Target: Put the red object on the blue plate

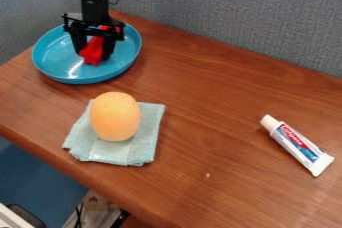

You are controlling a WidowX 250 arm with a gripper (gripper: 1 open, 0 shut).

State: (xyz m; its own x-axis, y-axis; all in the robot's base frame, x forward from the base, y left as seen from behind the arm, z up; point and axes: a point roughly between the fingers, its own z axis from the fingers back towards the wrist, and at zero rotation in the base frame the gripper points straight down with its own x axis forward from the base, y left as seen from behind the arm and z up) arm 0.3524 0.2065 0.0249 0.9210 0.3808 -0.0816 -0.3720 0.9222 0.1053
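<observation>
The red object (pixel 94 48) lies inside the blue plate (pixel 51 66) at the table's back left. My gripper (pixel 94 51) points straight down into the plate, its two black fingers standing on either side of the red object. The fingers hide most of the block, so only a short red stretch shows between them. Whether the fingers press on it does not show.
An orange egg-shaped thing (pixel 114 115) rests on a pale blue-green folded cloth (pixel 142 140) near the front of the wooden table (pixel 214 92). A white toothpaste tube (pixel 295 143) lies at the right. A grey wall stands behind the table.
</observation>
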